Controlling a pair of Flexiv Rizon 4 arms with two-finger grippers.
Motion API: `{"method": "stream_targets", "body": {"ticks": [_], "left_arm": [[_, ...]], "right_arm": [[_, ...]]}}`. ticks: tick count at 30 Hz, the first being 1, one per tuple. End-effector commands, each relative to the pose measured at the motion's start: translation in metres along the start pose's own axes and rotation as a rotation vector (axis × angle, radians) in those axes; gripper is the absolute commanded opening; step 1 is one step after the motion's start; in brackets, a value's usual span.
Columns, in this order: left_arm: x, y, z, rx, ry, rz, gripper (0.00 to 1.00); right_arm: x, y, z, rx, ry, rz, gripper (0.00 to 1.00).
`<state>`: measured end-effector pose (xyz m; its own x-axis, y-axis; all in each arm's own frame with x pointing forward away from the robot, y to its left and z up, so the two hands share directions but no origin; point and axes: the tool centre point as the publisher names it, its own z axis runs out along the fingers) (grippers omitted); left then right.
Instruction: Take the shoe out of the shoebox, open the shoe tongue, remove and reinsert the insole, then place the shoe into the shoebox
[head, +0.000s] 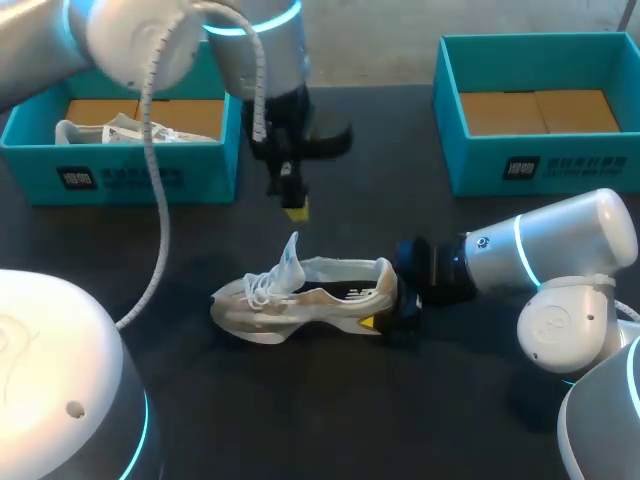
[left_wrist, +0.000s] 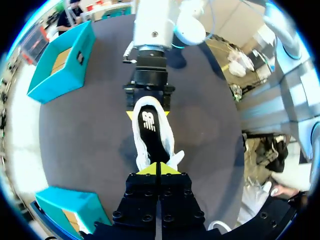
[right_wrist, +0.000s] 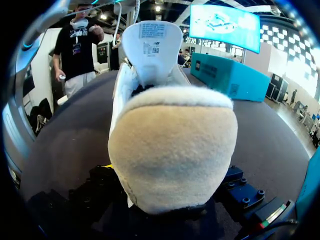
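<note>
Your low white-and-cream running shoe (head: 310, 300) stands upright on its sole at the centre of the dark, matte table (head: 300, 410). Its toe points to 9 o'clock and its heel to 3 o'clock. Its thin white tongue (head: 291, 258) is pulled up and stands nearly vertical above the white laces (head: 262, 288). In the left wrist view the flat black insole (left_wrist: 150, 135) lies inside the shoe.

Your right gripper (head: 385, 300) comes in from 3 o'clock, low over the table. It clamps the padded heel, with 1 yellow tip on each side of it. In the right wrist view the cream heel fills the space between the fingers.

Your left gripper (head: 296, 208) hangs point-down at 12 o'clock of the shoe, just behind the raised tongue and clear of it. Its 2 yellow tips are pressed together with nothing between them. In its own wrist view the shoe lies straight ahead of the fingers, and the tip of the tongue is close beside them.

A teal cardboard shoebox (head: 130, 175) sits at 10 o'clock with another pale shoe (head: 120, 130) lying inside. A second teal shoebox (head: 560, 165) sits at 2 o'clock, showing only its brown cardboard floor. Both are well apart from the shoe on the table.
</note>
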<state>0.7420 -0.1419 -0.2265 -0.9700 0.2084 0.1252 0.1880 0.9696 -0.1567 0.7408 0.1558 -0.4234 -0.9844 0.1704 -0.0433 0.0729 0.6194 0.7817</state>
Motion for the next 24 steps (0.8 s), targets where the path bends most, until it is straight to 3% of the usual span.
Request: {"method": "stream_targets", "body": {"ticks": [1, 4, 12, 15, 24], "left_arm": [[-0.005, -0.016, 0.028, -0.047, 0.03, 0.054, 0.0], [-0.003, -0.019, 0.043, -0.064, 0.015, 0.081, 0.0], [0.005, -0.032, 0.074, -0.007, 0.036, 0.114, 0.0], [0.008, -0.035, 0.084, 0.003, -0.01, 0.056, 0.0], [0.008, -0.035, 0.084, 0.003, -0.01, 0.056, 0.0]], "right_arm": [[0.001, 0.001, 0.002, 0.008, -0.004, 0.001, 0.0], [0.001, 0.001, 0.002, 0.008, -0.004, 0.001, 0.0], [0.001, 0.001, 0.002, 0.008, -0.004, 0.001, 0.0], [0.001, 0.001, 0.002, 0.008, -0.004, 0.001, 0.0], [0.001, 0.001, 0.002, 0.008, -0.004, 0.001, 0.0]]}}
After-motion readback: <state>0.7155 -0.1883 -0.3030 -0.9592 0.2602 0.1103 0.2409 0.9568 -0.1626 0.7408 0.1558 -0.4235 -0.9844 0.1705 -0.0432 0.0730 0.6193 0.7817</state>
